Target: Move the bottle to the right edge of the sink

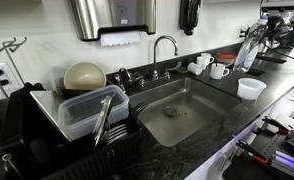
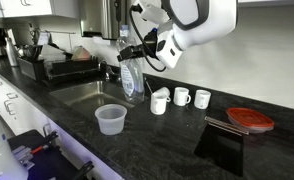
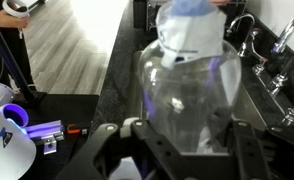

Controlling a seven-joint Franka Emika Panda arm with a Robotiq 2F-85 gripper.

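bottle [image 3: 187,75] upright, gripped in my claw [image 3: 182,130], near sink [image 2: 82,95] edge over worktop [image 2: 182,135]. placing step, i judge; next: set it down steady, release.

Both exterior views face the rectangular stainless-steel sink [image 1: 182,112] from opposite ends of the black counter [image 2: 177,138]. The wrist view looks down, very near the clear bluish plastic bottle [image 3: 192,95].

Four white mugs [image 2: 182,97] on dark tabletop [image 2: 167,140], translucent tub [image 2: 111,119] near them, red round lid [image 2: 251,119] apart, black dish rack [image 1: 32,125] holding clear container [image 1: 87,112]
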